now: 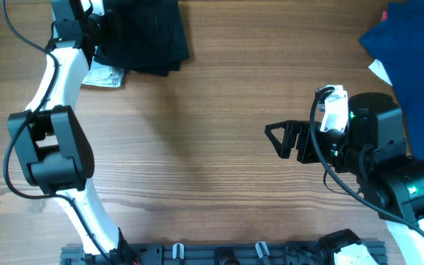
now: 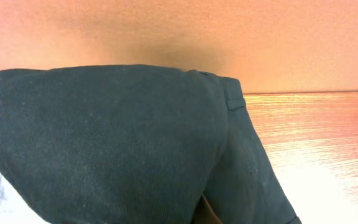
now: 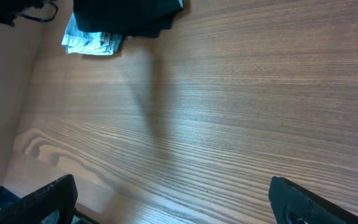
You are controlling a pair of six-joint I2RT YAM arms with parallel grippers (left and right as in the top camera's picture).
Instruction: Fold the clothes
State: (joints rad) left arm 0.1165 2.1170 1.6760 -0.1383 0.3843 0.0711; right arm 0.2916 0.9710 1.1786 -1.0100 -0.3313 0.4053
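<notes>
Right gripper (image 1: 274, 141) wide open, empty, above counter (image 1: 197, 169). Left gripper (image 1: 96, 29) at dark garment (image 1: 144, 35); grip hidden, cannot tell.

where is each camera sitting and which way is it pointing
overhead: above the table, looking straight down; the left arm and open right fingers show.
left wrist: close up against the dark garment; none of its own fingers show.
right wrist: low over the table, facing the far left; its spread fingers at the bottom.
shared: overhead and right wrist both show the dark garment beside a pale patterned cloth.
</notes>
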